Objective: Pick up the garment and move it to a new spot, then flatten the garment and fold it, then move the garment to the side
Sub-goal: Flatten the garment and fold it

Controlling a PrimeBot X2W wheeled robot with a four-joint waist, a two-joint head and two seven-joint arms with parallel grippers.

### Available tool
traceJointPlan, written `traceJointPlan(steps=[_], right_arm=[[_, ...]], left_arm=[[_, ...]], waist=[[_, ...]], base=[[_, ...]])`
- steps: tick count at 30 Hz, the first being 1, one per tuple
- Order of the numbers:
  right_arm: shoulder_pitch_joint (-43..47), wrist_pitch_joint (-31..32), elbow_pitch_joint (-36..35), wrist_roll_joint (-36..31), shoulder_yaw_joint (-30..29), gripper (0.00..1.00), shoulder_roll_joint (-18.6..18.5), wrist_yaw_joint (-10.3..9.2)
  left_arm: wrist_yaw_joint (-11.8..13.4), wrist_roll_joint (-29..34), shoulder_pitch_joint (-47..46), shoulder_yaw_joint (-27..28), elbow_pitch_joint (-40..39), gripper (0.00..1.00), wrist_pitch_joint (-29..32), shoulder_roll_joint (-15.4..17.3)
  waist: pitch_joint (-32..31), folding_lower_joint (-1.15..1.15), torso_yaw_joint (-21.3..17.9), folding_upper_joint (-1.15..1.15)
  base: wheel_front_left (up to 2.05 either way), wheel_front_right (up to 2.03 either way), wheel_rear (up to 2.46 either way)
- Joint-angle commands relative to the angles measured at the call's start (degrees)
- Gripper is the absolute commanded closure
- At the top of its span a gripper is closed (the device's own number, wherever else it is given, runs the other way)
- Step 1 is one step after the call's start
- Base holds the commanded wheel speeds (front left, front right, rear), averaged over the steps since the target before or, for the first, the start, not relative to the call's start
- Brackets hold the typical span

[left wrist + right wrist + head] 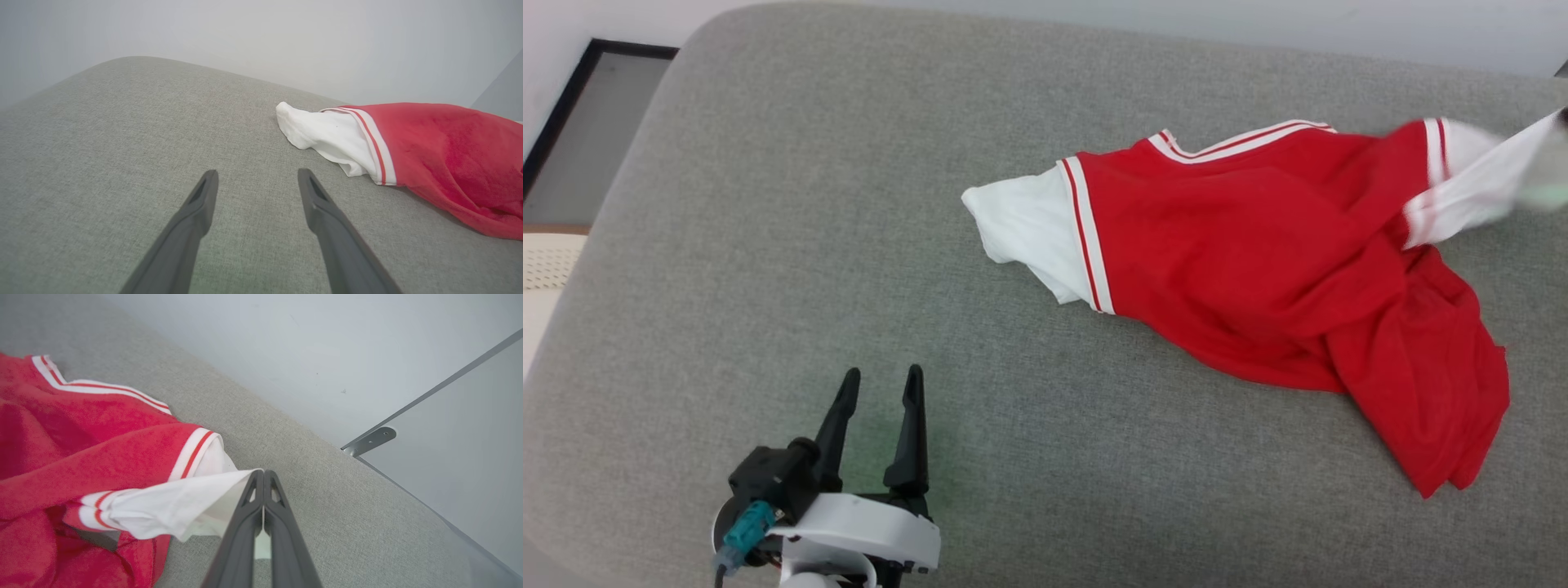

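The garment (1258, 245) lies crumpled on the right half of the grey cloth-covered tabletop (792, 204), red body uppermost, its striped neck trim toward the far edge and its hem bunched toward the near right. One white sleeve (175, 506) is stretched off to the right, lifted from the cloth, and my right tool (263, 473) has its two fingers pressed together on the sleeve's edge, white fabric pinched between them. The other white sleeve (1021, 229) rests flat at the garment's left end, pointing toward the middle of the tabletop. My left tool (882, 374) is low at the near left, well apart from the garment, fingers spread with nothing between them, above bare grey cloth. Beyond the far edge stands a pale wall (286, 355), with a small metal bracket (369, 441) at the right.
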Motion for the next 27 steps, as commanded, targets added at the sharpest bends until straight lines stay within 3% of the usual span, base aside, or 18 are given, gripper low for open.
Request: traceJointPlan(steps=[1,10,15,27], right_arm=[[-0.02,-1.17,0.77,-0.87,-1.66,1.0,-0.21,-0.06],[8.5,-8.46,7.78,-6.49,-8.9,1.0,-2.05,-0.06],[14.84,-9.34,11.02,-4.13,-12.47,1.0,0.12,-0.06],[24.14,-11.71,-0.21,-3.55,-15.6,1.0,2.63,-0.05]], left_arm=[[-0.46,0.68,0.35,0.21,-0.14,0.0,-0.01,-0.07],[-0.92,0.77,-0.53,0.85,0.22,0.0,-0.01,-0.17],[-1.1,0.87,-0.69,0.83,0.74,0.0,-0.02,-0.04],[-1.02,0.53,-0.74,1.24,0.82,0.0,0.13,1.13]], waist=[[0.3,0.0,-0.22,0.0],[1.83,0.0,-0.96,0.0],[2.25,0.0,-1.23,0.0],[3.03,0.0,-3.4,0.0]], base=[[0.0,0.0,0.0],[0.0,0.0,0.0],[0.0,0.0,0.0],[0.0,0.0,0.0]])
